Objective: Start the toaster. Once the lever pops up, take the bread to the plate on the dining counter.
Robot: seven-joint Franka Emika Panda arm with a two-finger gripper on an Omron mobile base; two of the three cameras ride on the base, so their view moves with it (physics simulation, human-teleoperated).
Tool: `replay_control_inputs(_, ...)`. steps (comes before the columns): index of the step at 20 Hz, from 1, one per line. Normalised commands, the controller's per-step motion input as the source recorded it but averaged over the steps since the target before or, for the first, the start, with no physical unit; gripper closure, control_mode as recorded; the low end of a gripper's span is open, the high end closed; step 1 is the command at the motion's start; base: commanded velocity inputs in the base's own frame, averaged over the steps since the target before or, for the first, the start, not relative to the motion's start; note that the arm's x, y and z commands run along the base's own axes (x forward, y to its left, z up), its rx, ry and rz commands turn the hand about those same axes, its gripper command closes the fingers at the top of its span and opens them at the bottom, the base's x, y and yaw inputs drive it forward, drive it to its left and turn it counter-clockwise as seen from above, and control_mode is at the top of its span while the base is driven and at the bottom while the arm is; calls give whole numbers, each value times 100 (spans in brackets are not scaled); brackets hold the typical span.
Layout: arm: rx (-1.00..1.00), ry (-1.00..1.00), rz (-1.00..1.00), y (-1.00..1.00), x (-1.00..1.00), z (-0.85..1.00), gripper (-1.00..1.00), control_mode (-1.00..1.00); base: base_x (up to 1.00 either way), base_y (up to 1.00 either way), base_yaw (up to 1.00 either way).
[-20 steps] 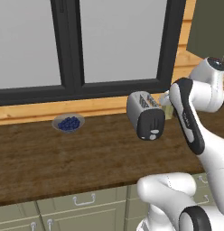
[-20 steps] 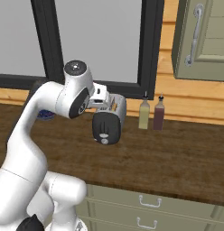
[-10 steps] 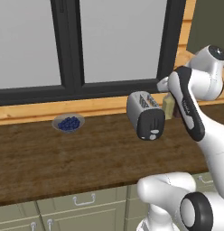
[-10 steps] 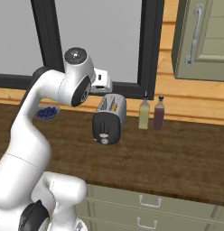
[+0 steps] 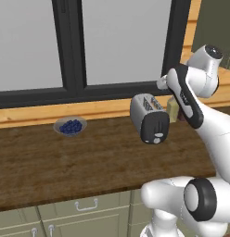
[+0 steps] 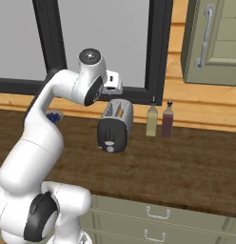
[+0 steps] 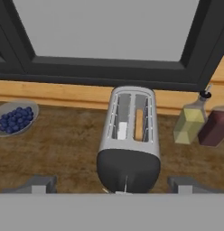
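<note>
Since the earlier frames our arm has risen and moved forward toward the window, and the hand (image 7: 113, 184) has gone from closed to wide open, holding nothing; its two fingertips (image 7: 39, 184) stand well apart, either side of the toaster's dark end panel. We see the toaster on the brown counter (image 5: 66, 162), in front of the window, with a bowl of blueberries (image 5: 70, 126) well to its left and two bottles (image 6: 152, 121) just to its right. The bread (image 7: 139, 124) sits low in the right-hand slot, a tan slice seen from above. The lever (image 7: 126, 184) shows at the foot of the end panel; we cannot tell its position. We judge the start step done and the wait under way. Next, once the bread rises, bring the hand over the slot and close on the slice.
</note>
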Motion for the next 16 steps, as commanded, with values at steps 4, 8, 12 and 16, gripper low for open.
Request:
replay_control_inputs(4, 3, 0, 0, -14, 32, -42, -100, -100, 0, 0, 0)
replay_control_inputs(8, 0, 0, 0, -10, 4, -11, -100, -100, 0, 0, 0)
replay_control_inputs(12, 0, 0, 0, 0, 0, 0, -100, -100, 0, 0, 0)
replay_control_inputs(16, 0, 0, 0, 0, 0, 0, -100, -100, 0, 0, 0)
